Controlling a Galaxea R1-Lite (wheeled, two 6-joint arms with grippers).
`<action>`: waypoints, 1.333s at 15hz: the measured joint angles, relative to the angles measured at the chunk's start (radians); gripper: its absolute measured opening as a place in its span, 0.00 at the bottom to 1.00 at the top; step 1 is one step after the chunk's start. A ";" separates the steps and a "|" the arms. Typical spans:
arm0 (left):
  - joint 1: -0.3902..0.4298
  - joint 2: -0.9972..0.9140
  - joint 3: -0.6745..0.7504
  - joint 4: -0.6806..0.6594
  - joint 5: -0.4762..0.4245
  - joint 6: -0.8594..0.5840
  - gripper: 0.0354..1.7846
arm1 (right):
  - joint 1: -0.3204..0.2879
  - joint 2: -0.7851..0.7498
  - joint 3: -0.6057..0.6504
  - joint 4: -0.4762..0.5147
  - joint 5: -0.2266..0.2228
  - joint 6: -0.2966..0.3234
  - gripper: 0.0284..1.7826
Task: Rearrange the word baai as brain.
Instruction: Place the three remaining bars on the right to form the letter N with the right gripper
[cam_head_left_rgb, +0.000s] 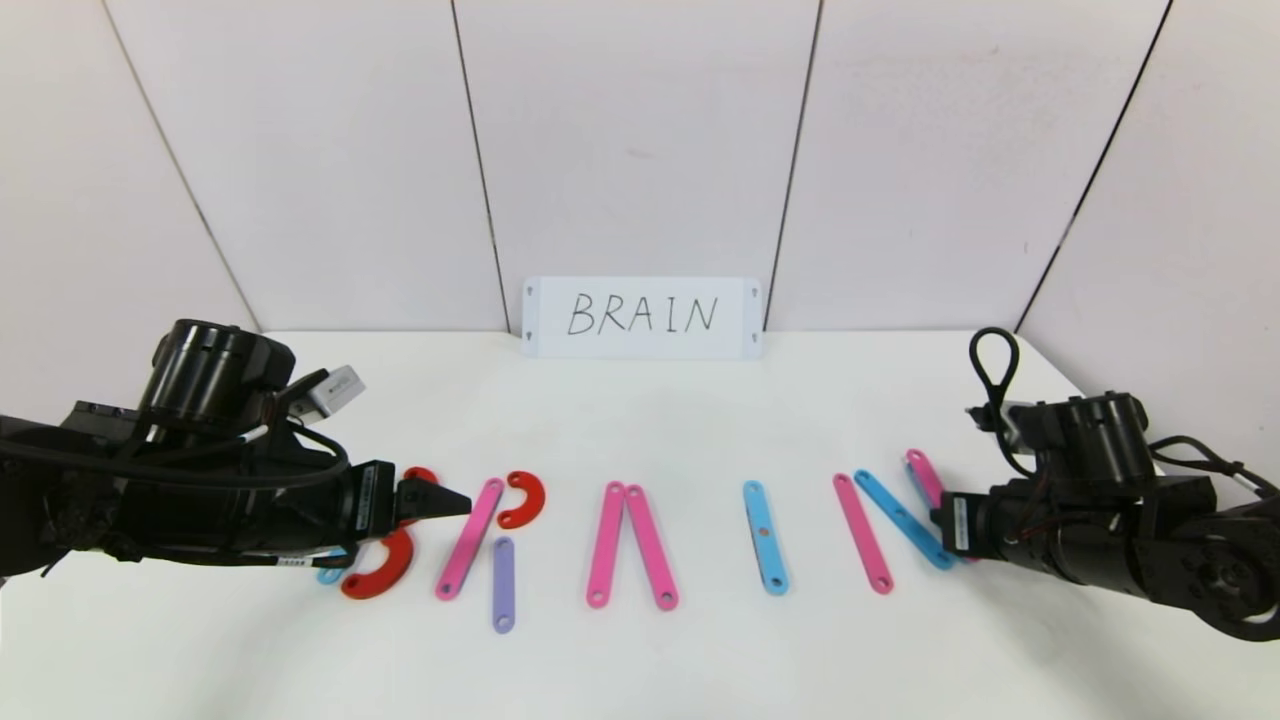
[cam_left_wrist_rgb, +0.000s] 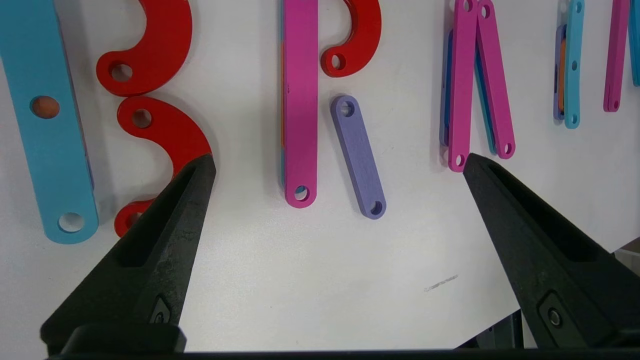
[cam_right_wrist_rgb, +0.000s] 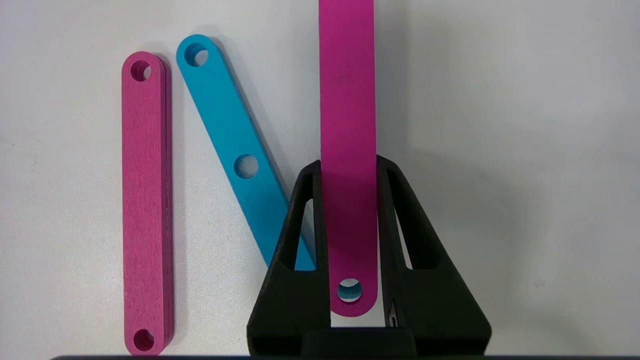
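Flat holed pieces spelling BRAIN across the frame's middle: right gripper (cam_right_wrist_rgb: 350, 220) clenched on the final pink bar (cam_right_wrist_rgb: 347, 125) (far right), left gripper (cam_left_wrist_rgb: 340, 165) spread wide.

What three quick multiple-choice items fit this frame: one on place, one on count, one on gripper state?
1. Where is the purple bar?
A. Just right of the long pink bar of the R, below a red arc
B. Between the two bars of the A
C. Against the BRAIN card

2. How many red arcs show in the left wrist view?
A. One
B. Three
C. Five

3. What is the right gripper doing?
A. Open above bare table
B. Shut on a pink bar
C. Shut on a red arc

Answers:
1 A: the head view shows it beside the pink bar, under the red arc.
2 B: two arcs sit by the blue bar, one by the R.
3 B: its fingers clamp the N's last pink bar; the left gripper is open.
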 joint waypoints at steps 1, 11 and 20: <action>0.000 0.000 0.000 0.000 0.000 0.000 0.97 | -0.001 0.001 0.001 0.000 0.000 0.000 0.17; -0.004 0.003 0.001 0.000 0.002 0.000 0.97 | -0.014 -0.007 -0.002 -0.007 0.005 0.010 0.88; -0.005 -0.001 0.003 -0.014 0.003 0.001 0.97 | -0.008 -0.067 -0.006 -0.017 0.005 -0.004 0.98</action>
